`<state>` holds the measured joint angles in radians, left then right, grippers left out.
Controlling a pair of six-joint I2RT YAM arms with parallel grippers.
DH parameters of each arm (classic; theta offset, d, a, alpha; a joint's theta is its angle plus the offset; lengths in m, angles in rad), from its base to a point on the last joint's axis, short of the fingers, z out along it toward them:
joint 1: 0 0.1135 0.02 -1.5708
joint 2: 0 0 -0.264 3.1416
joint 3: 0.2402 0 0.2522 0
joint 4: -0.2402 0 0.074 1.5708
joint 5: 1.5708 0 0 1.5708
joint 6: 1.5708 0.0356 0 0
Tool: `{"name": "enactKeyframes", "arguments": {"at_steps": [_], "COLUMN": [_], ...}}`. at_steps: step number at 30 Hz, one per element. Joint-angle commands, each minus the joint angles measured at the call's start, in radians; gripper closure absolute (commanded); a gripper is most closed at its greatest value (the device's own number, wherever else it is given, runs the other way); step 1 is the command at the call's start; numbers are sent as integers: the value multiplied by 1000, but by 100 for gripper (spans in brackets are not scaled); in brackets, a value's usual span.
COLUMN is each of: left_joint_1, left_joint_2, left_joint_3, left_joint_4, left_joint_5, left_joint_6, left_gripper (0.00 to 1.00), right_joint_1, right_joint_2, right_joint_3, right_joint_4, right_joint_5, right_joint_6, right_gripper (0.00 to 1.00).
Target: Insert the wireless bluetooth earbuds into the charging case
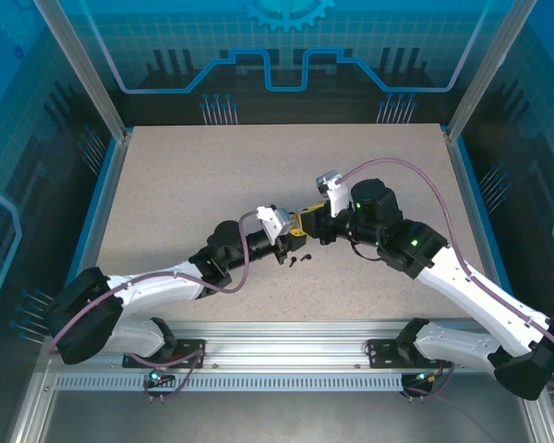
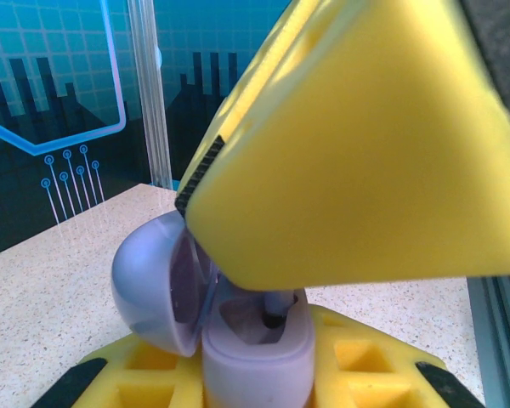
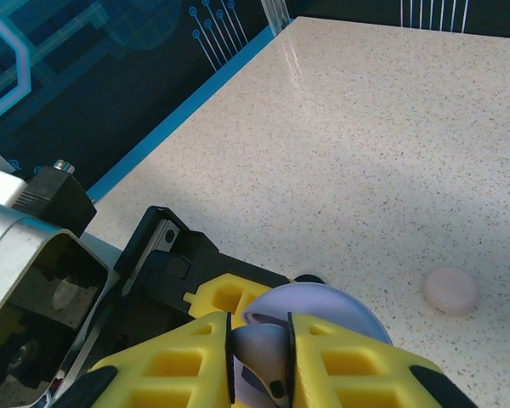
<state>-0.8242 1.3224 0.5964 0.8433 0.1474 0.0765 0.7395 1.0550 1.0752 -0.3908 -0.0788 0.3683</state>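
Observation:
My left gripper (image 2: 255, 378) is shut on the base of a lavender charging case (image 2: 257, 353), held up off the table with its round lid (image 2: 149, 285) swung open to the left. My right gripper (image 3: 261, 353) is shut on a lavender earbud (image 3: 263, 344). It comes down from above the case, and the earbud's stem (image 2: 276, 304) reaches into the case's well. In the top view both grippers meet at mid-table, left gripper (image 1: 290, 242) and right gripper (image 1: 307, 222). Two tiny black earbuds (image 1: 298, 259) lie on the table just in front of them.
A closed pale pink round case (image 3: 450, 290) sits on the speckled tabletop (image 3: 365, 127) to the right of my right gripper. Blue-lit glass walls and metal posts (image 2: 149, 93) enclose the table.

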Motion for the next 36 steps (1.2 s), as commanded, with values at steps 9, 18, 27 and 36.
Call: {"name": "enactKeyframes", "arguments": {"at_steps": [9,18,27,36], "left_joint_1": [-6,-7,-6,-6], "left_joint_2": [-26,-33,-60,-55], "left_joint_3": [25,16,10,17], "left_joint_4": [22,22,6,0], "left_joint_5": [7,16,73,81], "left_joint_6": [-16,-21,-29,-30], "left_gripper": [99,99,99,99], "right_joint_1": [12,-12,-222,-208], "right_joint_2": [-4,-31,-6,118], "right_joint_3": [31,143,140,139], "right_joint_4": [-18,-125,-215,-143], "right_joint_5": [-10,19,-353,-579], "right_joint_6": [-22,-69,-105,-83], "right_gripper": [65,47,3,9]}}
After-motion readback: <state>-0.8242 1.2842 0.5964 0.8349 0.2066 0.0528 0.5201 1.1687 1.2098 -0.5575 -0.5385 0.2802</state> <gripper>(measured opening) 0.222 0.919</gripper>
